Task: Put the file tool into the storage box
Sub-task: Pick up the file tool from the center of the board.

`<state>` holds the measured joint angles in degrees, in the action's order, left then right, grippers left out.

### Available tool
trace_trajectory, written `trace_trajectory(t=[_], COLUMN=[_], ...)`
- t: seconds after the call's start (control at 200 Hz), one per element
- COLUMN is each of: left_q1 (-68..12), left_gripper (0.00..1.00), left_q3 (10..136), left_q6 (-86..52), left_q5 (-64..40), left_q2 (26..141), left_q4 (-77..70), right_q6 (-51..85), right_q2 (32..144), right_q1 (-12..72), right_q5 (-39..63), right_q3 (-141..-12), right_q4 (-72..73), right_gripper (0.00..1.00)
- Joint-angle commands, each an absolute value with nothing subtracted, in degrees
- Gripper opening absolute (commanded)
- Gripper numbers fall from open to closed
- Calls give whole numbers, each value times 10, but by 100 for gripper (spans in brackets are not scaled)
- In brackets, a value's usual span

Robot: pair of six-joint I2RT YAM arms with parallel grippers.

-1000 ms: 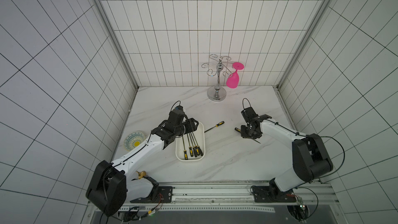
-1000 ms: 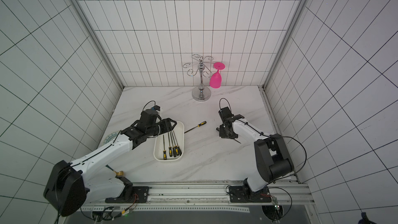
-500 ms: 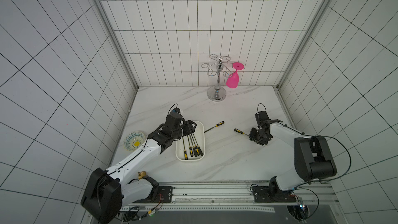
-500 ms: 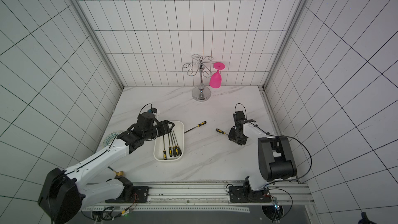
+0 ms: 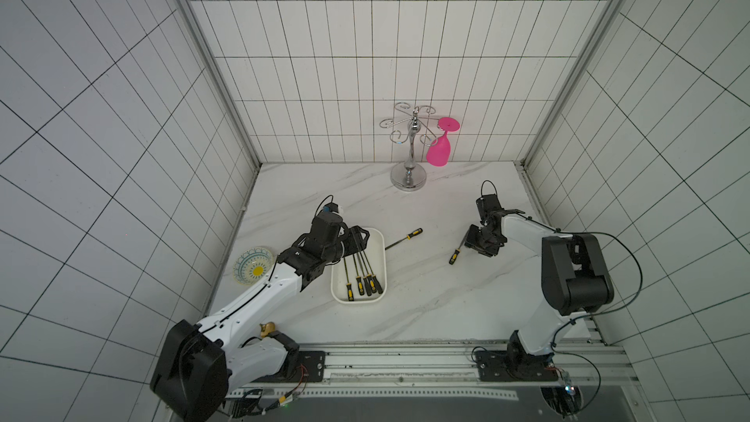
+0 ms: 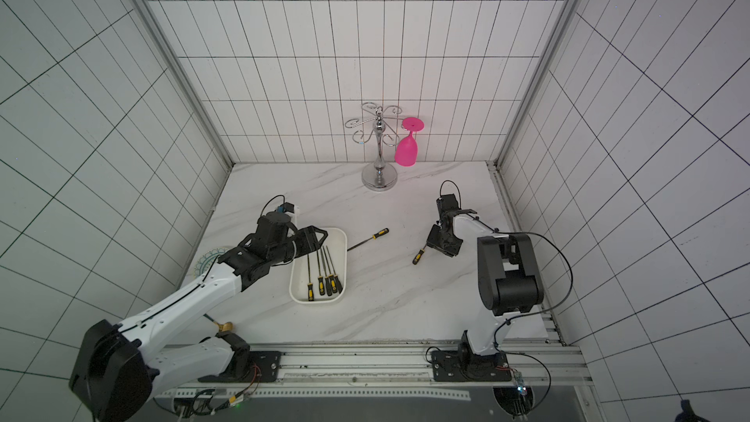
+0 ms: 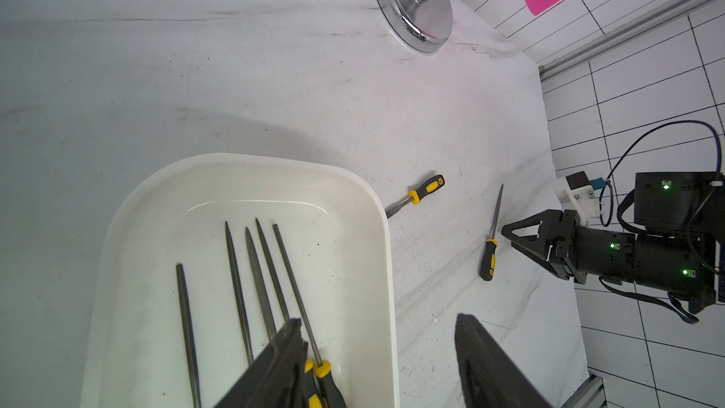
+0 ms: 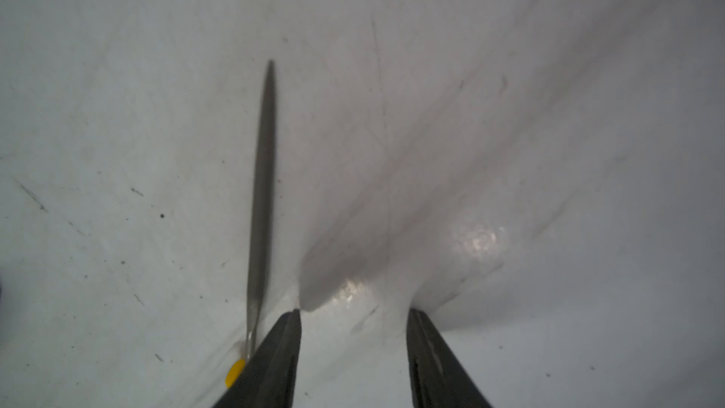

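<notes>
The storage box (image 5: 380, 238) is a white shallow tray left of centre, also in the left wrist view (image 7: 243, 178), with several black-and-yellow-handled files lying in it. One file tool (image 5: 404, 238) lies on the table just right of the box. Another file tool (image 5: 455, 254) lies further right, its handle toward the front; the right wrist view shows its blade (image 8: 262, 190). My right gripper (image 5: 470, 242) (image 8: 353, 312) is open and low over the table, with this file just outside one finger. My left gripper (image 5: 359, 237) (image 7: 376, 323) is open and empty, held well above the box.
A chrome glass stand (image 5: 409, 178) with a pink glass (image 5: 439, 152) hanging on it stands at the back. A small round blue-and-yellow dish (image 5: 253, 265) sits by the left wall. Tiled walls close in the left, back and right sides.
My right gripper has opened wider. The file by it has swung round, its handle now toward the front, and lies free on the table. The left arm has hardly moved.
</notes>
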<state>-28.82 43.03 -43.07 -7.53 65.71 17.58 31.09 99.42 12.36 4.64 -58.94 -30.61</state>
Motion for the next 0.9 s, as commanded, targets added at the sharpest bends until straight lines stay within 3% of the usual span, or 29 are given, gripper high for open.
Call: trace_trajectory(t=[0.0,0.175,0.405,0.895], left_q1=[-291,-291,-291,-293], left_gripper=[63,63,63,63], left_q3=[433,440,447,436], left_q6=[-424,-423,-431,-437], left_q5=[-70,-76,-87,-84], left_q2=[661,678,702,688], left_q4=[175,169,151,153], right_q6=[308,311,279,187], right_q2=[1003,930,892,923], right_q1=[122,146,198,206], right_q5=[77,121,123,-7], right_q3=[-575,-535,-511,-595], right_q4=[-297,-264,-278,-332], right_gripper=[49,56,57,58])
